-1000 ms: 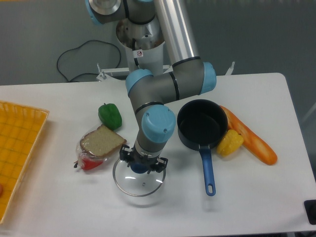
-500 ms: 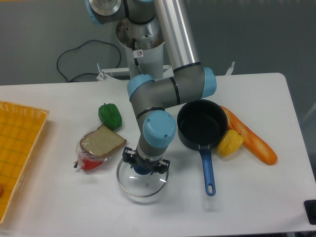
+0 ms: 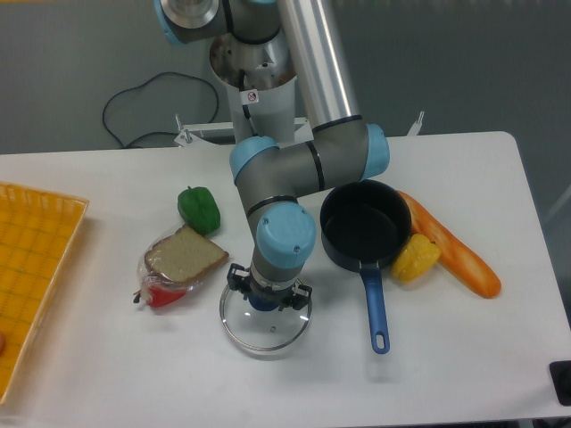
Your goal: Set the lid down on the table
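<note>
Since a second ago the lid [image 3: 267, 321] has slid a little to the right and come lower, carried along by the gripper [image 3: 267, 300], and it now sits low over the table [image 3: 464, 357] just left of the pot's handle. The fingers appear closed on the blue knob at the lid's centre, though the wrist hides most of the contact. To finish well, I judge the arm should lower straight down until the metal rim rests flat all round, then open only after the glass has stopped, and lift clear vertically so the knob is not dragged. The lid is a clear glass disc with a thin shiny rim and a small vent hole; it looks hard, smooth and apt to slide or ring if dropped. Nearby lie a black pot [image 3: 364, 225] with a blue handle, bagged bread [image 3: 183, 259], a green pepper [image 3: 198, 209], and a yellow tray [image 3: 36, 267] at far left.
</note>
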Tool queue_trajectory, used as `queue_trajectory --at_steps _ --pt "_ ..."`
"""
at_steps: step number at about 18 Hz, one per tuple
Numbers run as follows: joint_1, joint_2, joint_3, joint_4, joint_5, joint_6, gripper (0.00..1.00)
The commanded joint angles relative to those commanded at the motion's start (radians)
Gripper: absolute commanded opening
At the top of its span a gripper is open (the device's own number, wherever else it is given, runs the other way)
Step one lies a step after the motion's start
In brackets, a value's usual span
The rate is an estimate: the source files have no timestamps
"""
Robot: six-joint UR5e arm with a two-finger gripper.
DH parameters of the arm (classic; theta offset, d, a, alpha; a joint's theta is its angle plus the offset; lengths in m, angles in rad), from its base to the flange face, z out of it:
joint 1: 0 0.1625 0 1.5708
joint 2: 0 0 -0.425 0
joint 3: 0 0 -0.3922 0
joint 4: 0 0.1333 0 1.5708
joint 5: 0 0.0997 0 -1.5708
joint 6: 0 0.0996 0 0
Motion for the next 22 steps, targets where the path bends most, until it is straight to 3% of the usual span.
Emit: queue_trajectory --at_steps 22 --pt "-0.006 -0.011 -0.003 0.000 0.000 0.002 0.64"
